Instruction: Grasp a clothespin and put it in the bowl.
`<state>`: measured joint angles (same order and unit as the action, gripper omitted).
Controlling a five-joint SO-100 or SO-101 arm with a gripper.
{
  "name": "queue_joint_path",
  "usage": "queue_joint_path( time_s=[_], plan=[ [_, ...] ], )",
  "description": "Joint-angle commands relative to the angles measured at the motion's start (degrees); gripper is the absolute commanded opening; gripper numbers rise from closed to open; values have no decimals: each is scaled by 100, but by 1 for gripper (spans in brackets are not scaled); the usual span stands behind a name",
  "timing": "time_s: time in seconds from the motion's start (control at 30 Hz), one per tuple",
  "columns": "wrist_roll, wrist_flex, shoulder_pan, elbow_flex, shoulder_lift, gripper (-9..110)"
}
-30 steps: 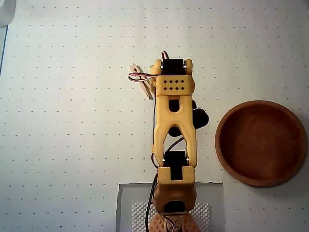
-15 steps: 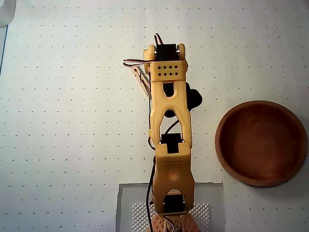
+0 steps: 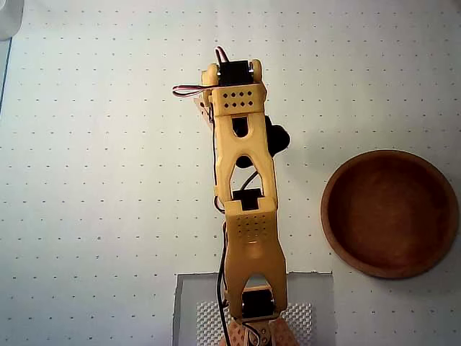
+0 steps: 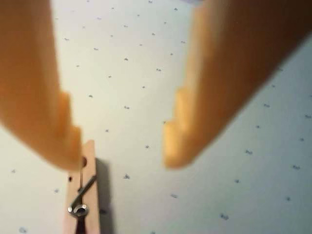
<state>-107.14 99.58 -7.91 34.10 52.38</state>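
- Since a second ago my yellow arm has reached farther up the overhead view, covering most of the tan wooden clothespin (image 4: 81, 195).
- Orange two-finger gripper (image 4: 122, 156) gapes open (nothing held); the pin lies under its left finger in the wrist view.
- Approach step, I judge: shift left to straddle it, then close; the reddish-brown wooden bowl (image 3: 390, 213) waits well apart.

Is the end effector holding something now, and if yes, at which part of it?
Nothing is held. The end effector is open, and the clothespin lies on the table by the tip of its left finger in the wrist view, not between the two.

A white, evenly lit table (image 3: 108, 180) printed with small dark dots fills the view.
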Motion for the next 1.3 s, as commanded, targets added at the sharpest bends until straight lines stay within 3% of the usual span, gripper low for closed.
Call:
queue_joint_path(
  time_s=[0.0, 1.03, 1.27],
  plan=[
    [0, 0, -70, -492, 9, 20],
    [264, -18, -26, -2461, -2136, 21],
    [466, -703, -18, -2487, -2312, 21]
  ],
)
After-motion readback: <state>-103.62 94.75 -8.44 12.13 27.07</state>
